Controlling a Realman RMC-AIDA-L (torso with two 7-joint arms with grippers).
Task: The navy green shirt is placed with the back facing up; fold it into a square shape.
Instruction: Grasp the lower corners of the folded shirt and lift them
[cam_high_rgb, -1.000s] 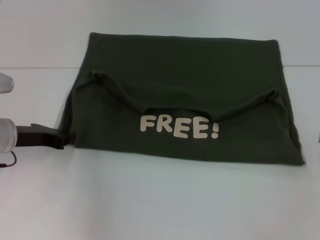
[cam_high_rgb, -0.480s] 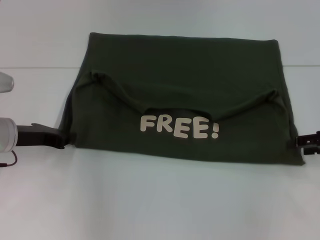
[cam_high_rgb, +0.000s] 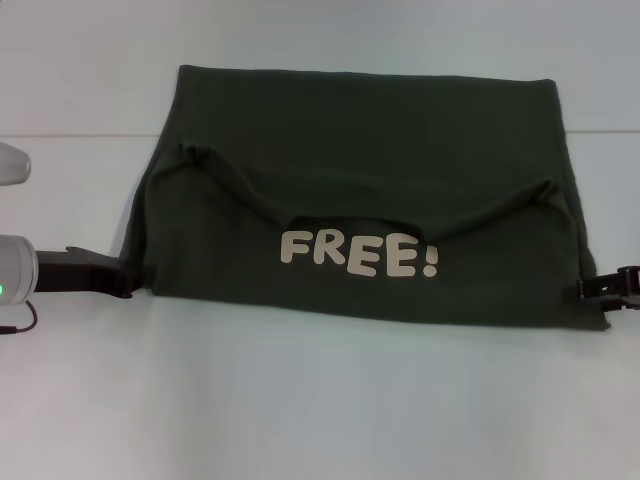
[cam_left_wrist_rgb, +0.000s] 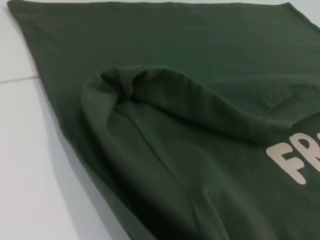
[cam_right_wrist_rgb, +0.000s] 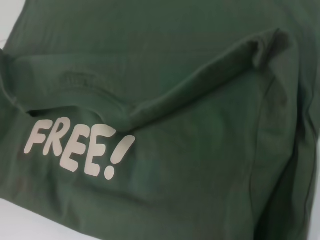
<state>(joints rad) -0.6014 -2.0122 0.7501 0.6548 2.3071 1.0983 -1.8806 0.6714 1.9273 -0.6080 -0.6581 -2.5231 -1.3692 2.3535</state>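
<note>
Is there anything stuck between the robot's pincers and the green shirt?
No, nothing visible is in the way. The left pincer is right at the near left edge of the navy green shirt, and the right pincer is at its near right edge. Only bare white table lies around them.

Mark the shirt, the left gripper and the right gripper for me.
navy green shirt (cam_high_rgb: 360, 130): head view, plain upper panel.
left gripper (cam_high_rgb: 122, 278): head view, tip at the shirt's near left corner.
right gripper (cam_high_rgb: 590, 288): head view, tip at the shirt's near right edge.
</note>
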